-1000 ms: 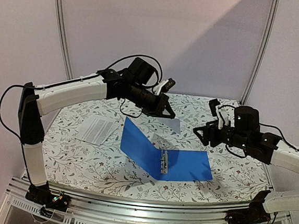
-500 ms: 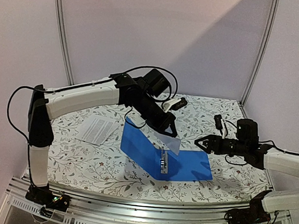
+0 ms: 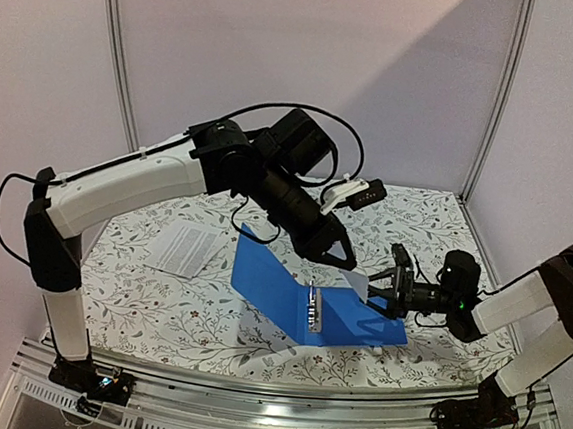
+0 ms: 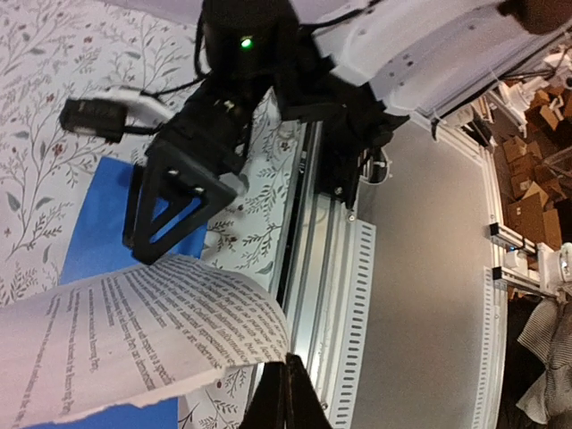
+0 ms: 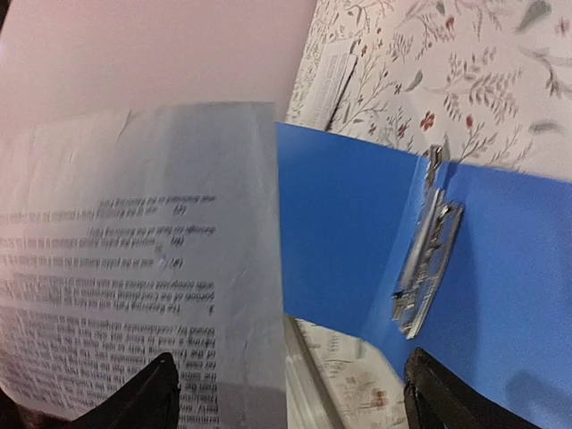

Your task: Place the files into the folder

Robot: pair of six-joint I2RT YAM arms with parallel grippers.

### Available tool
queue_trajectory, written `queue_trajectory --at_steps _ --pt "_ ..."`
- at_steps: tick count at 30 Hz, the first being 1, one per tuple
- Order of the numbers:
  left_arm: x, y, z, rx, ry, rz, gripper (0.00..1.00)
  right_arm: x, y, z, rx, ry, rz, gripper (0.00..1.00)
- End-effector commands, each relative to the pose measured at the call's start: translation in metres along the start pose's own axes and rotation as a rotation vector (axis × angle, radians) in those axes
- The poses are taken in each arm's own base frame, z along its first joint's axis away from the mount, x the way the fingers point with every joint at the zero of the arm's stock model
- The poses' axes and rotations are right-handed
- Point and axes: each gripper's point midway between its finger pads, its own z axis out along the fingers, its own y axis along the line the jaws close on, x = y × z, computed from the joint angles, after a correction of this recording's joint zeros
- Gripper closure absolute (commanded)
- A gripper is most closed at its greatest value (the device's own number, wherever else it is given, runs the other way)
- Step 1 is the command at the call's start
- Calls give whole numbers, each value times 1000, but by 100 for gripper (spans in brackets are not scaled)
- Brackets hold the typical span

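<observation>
Files [image 3: 185, 247]: one lies flat on surface [image 3: 447, 214], left of open folder [image 3: 270, 285]. Second sheet [image 3: 357, 282] hangs over folder's right cover, pinched at an edge by left hand [image 3: 344, 262]. Right hand [image 3: 378, 293] spread wide, just beside. Probably light, floppy, slick; grip edges.

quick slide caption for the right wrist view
A printed sheet hangs before the open blue folder, metal rings exposed, above the open right gripper.

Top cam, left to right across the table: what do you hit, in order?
Loose file lying flat → folder, raised cover → metal rings → held file → right gripper.
</observation>
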Motion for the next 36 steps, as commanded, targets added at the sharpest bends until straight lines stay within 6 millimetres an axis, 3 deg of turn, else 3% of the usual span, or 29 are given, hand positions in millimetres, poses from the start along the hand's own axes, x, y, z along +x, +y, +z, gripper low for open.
queue_trajectory --at_steps 1,4,11,18,28,36 --pt "-9 -32 -16 56 -32 91 100 -12 86 -15 -396 -16 50 8" --pt "-10 -39 -17 71 -37 102 100 -8 77 -5 -385 22 121 7" --pt "2 -54 -6 105 8 124 100 -10 116 -2 -471 52 12 7" --pt "-2 -63 -5 114 -3 156 100 -14 148 -5 -538 76 -6 8" --pt "-4 -59 -9 74 -4 185 100 -7 159 -6 -553 128 29 10" --pt "23 -39 -3 -4 71 145 100 -11 169 -12 -575 110 7 13"
